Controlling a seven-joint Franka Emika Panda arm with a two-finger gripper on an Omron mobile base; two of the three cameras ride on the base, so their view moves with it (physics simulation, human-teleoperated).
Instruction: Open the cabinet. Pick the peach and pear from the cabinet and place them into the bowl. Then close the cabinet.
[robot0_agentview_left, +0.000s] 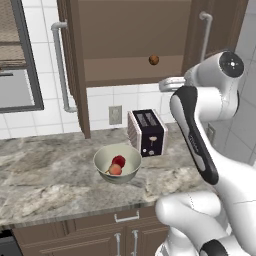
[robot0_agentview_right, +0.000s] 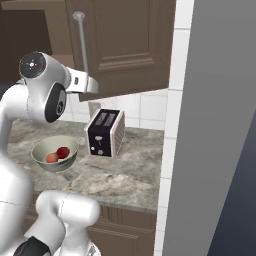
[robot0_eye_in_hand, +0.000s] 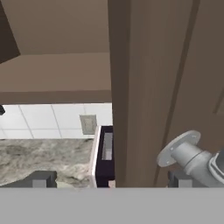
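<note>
The cabinet (robot0_agentview_left: 125, 30) stands open, its left door (robot0_agentview_left: 75, 60) and right door (robot0_agentview_right: 130, 45) both swung out. My gripper (robot0_eye_in_hand: 109, 183) is open at the right door's lower edge; the edge (robot0_eye_in_hand: 131, 87) passes between the fingertips (robot0_eye_in_hand: 41, 179). The foot of the silver handle (robot0_eye_in_hand: 183, 153) sits close to the right tip. On the counter below is the pale bowl (robot0_agentview_left: 102, 155), and the peach (robot0_agentview_left: 115, 170) and the red pear (robot0_agentview_left: 119, 160) lie inside it. From the right I see the same bowl (robot0_agentview_right: 40, 150), peach (robot0_agentview_right: 51, 158) and pear (robot0_agentview_right: 63, 152).
A small dark brown fruit (robot0_agentview_left: 153, 60) lies on the cabinet shelf. A black and white toaster (robot0_agentview_left: 147, 132) stands right of the bowl, under the right door. A tall grey panel (robot0_agentview_right: 215, 125) walls off the counter's right end. A window (robot0_agentview_left: 15, 55) is at far left.
</note>
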